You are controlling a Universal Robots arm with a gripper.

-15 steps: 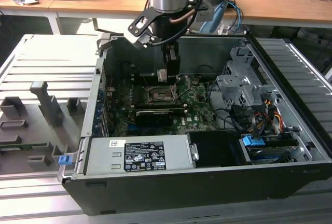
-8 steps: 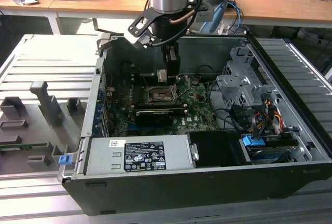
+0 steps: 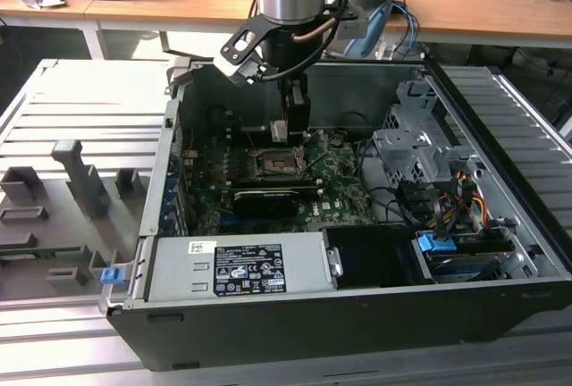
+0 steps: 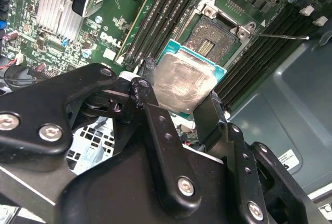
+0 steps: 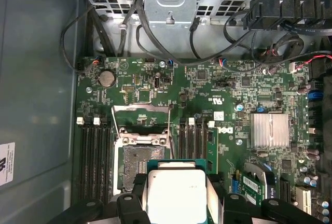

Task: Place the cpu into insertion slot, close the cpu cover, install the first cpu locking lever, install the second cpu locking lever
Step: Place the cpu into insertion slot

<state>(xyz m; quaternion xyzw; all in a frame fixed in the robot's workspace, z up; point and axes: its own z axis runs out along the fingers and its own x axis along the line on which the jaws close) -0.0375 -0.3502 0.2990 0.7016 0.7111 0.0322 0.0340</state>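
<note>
The cpu (image 4: 184,81), a pale silver square chip on a green carrier edge, is clamped between my gripper's (image 4: 181,92) black fingers (image 4: 149,99). In the first wrist view the cpu (image 5: 175,193) hangs above the motherboard, overlapping one edge of the insertion slot (image 5: 136,164), whose dark contact field lies bare. The cpu cover (image 5: 141,120), a silver frame, stands swung open at the slot's far side. A thin locking lever (image 4: 280,36) sticks out beside the insertion slot (image 4: 215,35). In the exterior view my gripper (image 3: 284,129) hovers just above the slot (image 3: 275,164) inside the case.
Black memory slots (image 5: 93,156) flank the socket on both sides. A silver heatsink (image 5: 270,129) and an expansion card (image 3: 261,200) sit nearby. The grey drive cage (image 3: 420,149), cable bundles (image 3: 447,198) and power supply (image 3: 241,265) crowd the case's (image 3: 357,323) exterior-view right and front.
</note>
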